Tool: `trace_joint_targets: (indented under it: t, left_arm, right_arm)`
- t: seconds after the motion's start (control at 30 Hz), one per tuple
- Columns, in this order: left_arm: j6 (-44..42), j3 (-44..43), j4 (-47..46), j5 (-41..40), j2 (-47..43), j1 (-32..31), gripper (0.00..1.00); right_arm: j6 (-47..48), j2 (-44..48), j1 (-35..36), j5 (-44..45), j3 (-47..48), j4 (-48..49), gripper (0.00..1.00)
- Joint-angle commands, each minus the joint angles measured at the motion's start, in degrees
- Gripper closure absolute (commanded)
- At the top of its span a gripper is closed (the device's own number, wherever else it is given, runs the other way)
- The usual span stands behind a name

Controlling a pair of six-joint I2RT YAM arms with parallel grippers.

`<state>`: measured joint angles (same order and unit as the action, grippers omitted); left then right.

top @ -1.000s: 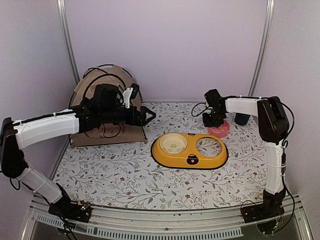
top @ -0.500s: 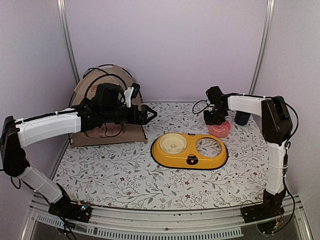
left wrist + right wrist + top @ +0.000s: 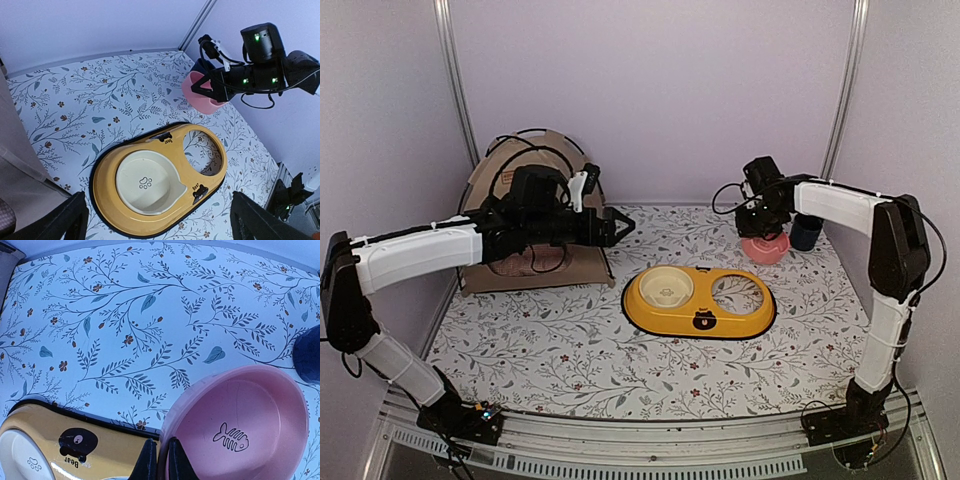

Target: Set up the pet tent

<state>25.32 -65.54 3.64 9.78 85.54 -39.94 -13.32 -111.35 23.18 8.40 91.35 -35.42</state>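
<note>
top external | right end effector (image 3: 757,232) lifted pink bowl (image 3: 769,248) rearward

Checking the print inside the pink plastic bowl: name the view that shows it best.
Right wrist: it looks straight into the pink plastic bowl, so the fish-bone print is plain. Left wrist shows mostly its tilted outer wall. Top external shows only a small pink shape.
</note>
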Motion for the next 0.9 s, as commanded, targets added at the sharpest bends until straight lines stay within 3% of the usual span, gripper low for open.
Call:
trace_joint_targets:
  t: [0.0, 0.37, 0.63, 0.87]
  left_arm:
    - [-0.7, -0.8, -2.6, -0.2, 0.7, 0.7, 0.01]
    - [-1.3, 4.1, -6.9, -1.0, -1.3, 0.8, 0.01]
    - [-1.5, 6.3, -8.4, -1.4, -2.1, 0.9, 0.01]
    - [-1.3, 7.8, -9.2, -1.3, -2.7, 1.2, 0.01]
  right_arm:
    - [-0.9, 6.8, 1.9, 0.6, -3.0, 2.1, 1.00]
    - [-4.8, 16.1, 10.0, 4.6, -15.5, 3.6, 1.00]
    - [-8.2, 19.7, 17.7, 9.2, -19.6, 2.1, 1.00]
    - [-10.4, 21.0, 19.5, 8.8, -24.2, 3.9, 1.00]
